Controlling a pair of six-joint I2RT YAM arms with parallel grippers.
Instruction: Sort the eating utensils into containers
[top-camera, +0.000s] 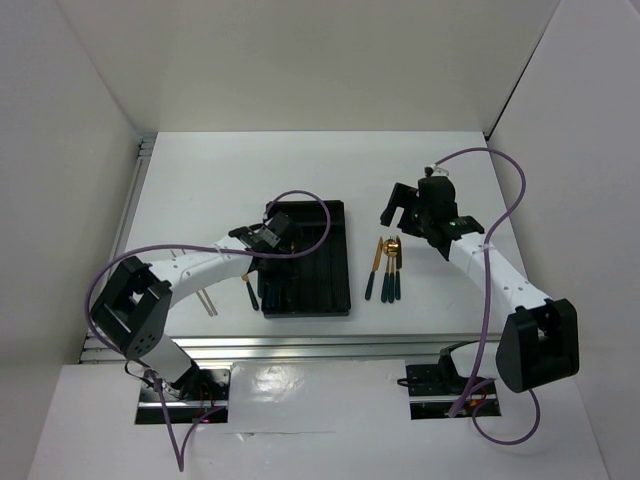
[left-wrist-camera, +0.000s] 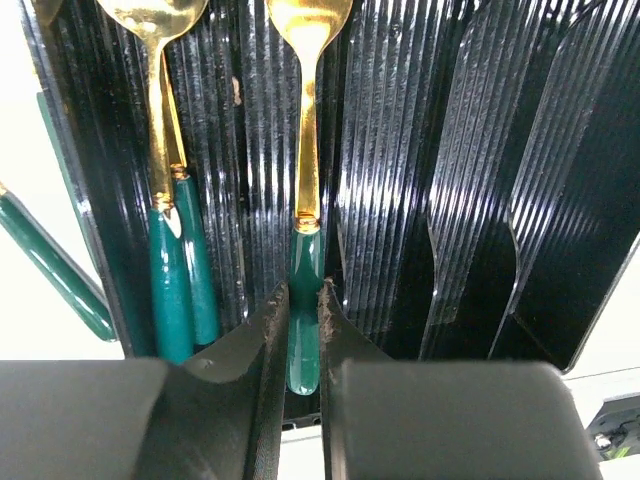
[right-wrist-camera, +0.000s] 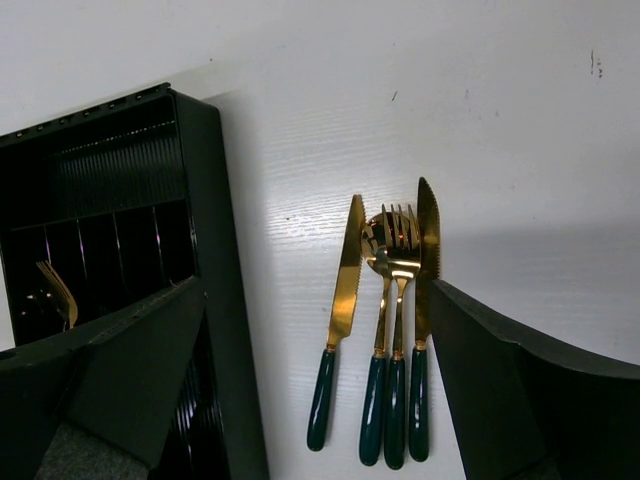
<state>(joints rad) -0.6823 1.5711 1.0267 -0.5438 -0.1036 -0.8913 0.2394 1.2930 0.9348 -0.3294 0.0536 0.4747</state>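
The left hand (left-wrist-camera: 303, 315) pinches narrow on the green handle of a fork (left-wrist-camera: 307, 150) laid lengthwise in a compartment of the black tray (left-wrist-camera: 400, 150), likely so it settles flat beside two other utensils. The right hand (right-wrist-camera: 318, 295) hangs wide open over the utensils (right-wrist-camera: 390, 400) lined up on the table (right-wrist-camera: 500, 100), seemingly choosing one.

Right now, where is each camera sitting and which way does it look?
Top external: above and behind the arms, looking down at the table; both arms, left pincer and right pincer show.
Left wrist: on the left arm, looking along its fingers into the black tray; they pinch a fork.
Right wrist: on the right arm, looking down; its open fingers frame the loose cutlery.
Shared: top and right wrist both see that cutlery beside the tray.
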